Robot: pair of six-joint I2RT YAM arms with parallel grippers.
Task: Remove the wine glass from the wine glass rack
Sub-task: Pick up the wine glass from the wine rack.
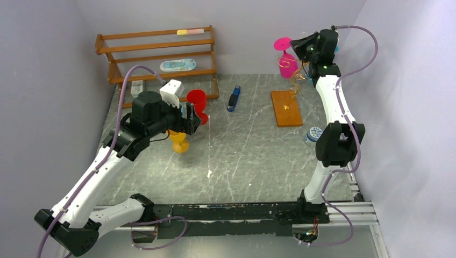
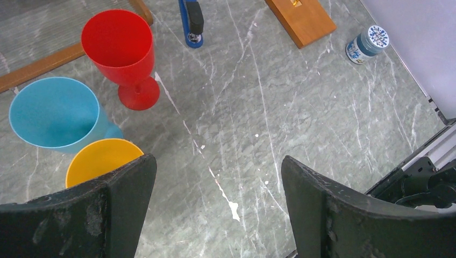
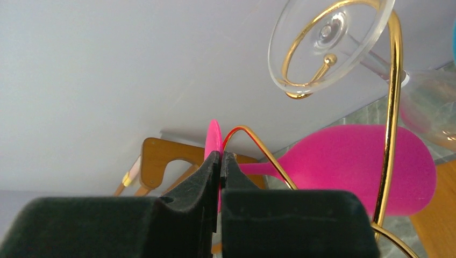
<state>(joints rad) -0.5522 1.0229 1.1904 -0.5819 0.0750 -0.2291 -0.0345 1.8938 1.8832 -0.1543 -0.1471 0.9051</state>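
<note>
The grey marbled surface carries a wooden slatted shelf at its far left. In front of it a red goblet, a blue cup and a yellow goblet stand close together. A blue stapler lies mid-back. To its right the wine glass rack rests on its flat wooden base, with a small blue jar near the right edge.

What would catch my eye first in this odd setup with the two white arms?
Probably the hot-pink plastic wine glass hanging foot-up on the thin gold wire rack at the far right, its flat foot pinched in the shut right gripper. Then the red plastic goblet, sky-blue plastic cup and yellow plastic goblet clustered at the left, near the wide-open left gripper.
</note>
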